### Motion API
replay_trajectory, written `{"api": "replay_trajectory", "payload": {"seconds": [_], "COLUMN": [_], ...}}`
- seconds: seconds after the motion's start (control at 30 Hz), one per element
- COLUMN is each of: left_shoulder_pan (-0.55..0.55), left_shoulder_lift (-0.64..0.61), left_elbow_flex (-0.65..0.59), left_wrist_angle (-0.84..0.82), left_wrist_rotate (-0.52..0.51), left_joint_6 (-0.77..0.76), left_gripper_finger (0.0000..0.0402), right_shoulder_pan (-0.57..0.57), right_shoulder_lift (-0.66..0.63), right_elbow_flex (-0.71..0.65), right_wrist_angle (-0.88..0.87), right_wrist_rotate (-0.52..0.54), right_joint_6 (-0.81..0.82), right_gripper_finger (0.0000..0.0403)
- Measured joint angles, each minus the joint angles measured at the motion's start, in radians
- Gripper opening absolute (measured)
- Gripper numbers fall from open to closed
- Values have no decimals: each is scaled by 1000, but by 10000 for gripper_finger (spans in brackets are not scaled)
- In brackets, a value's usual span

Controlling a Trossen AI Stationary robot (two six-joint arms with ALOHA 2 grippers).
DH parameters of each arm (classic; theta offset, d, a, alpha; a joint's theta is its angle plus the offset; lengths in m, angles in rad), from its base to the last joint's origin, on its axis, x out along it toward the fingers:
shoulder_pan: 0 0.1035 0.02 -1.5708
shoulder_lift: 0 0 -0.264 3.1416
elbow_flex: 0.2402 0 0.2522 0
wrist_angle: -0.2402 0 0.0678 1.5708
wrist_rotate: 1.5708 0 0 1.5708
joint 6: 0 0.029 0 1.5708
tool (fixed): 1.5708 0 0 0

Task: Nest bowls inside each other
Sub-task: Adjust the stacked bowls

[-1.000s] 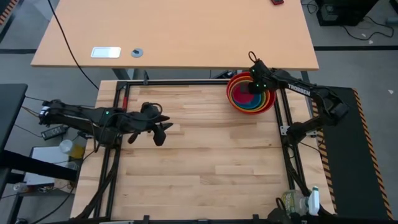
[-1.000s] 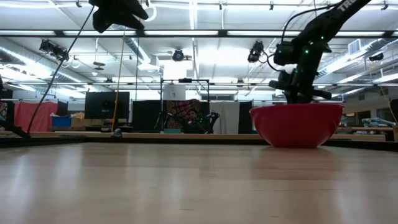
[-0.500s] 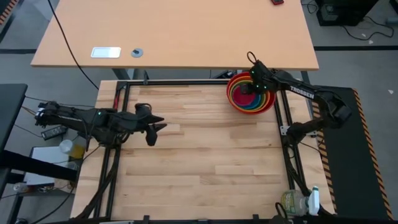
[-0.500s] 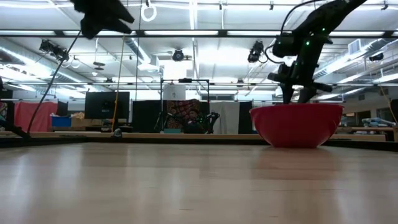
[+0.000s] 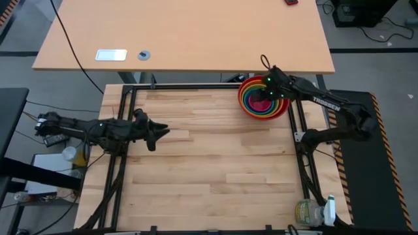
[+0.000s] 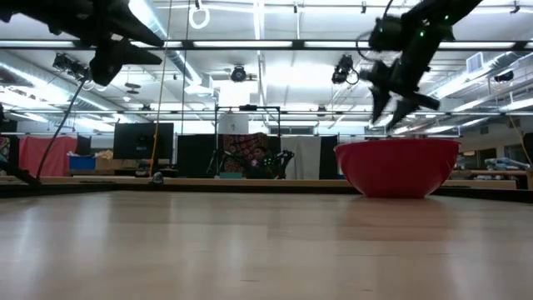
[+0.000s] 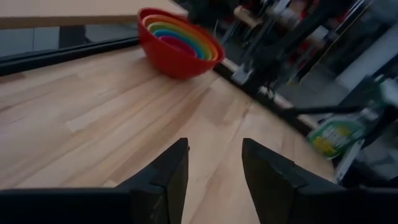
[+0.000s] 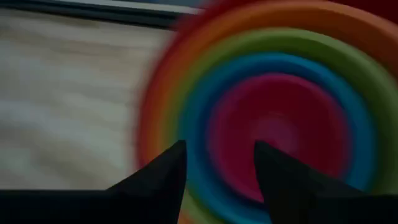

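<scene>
Bowls (image 5: 262, 98) nested, concentric, pink innermost; right fingers (image 6: 396, 107) spread, empty, above.

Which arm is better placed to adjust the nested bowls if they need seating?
Right. The right gripper hangs open directly over the nested bowls, empty. The left gripper is open too, but far across the table.

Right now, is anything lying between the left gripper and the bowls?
No. The high view shows bare table between the left gripper and the bowls.
</scene>
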Motion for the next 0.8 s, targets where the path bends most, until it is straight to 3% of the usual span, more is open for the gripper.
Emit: {"api": "replay_trajectory", "payload": {"seconds": [0.3, 0.6, 0.8], "left_shoulder_pan": [5, 63, 90], "left_shoulder_lift": [-188, -402, -515], "left_elbow_flex": [-192, -329, -383], "left_wrist_angle": [226, 262, 261], "left_wrist_rotate": [1, -3, -3], "left_joint_6": [-66, -130, -152], "left_gripper_finger": [127, 116, 115], "right_shoulder_pan": [122, 121, 121], "right_shoulder_lift": [-197, -470, -599], "right_elbow_flex": [-64, -364, -526], "right_wrist_angle": [164, 412, 487], "right_wrist_rotate": [-47, -109, -158], "right_joint_6": [-13, 123, 216], "right_gripper_finger": [191, 174, 160]}}
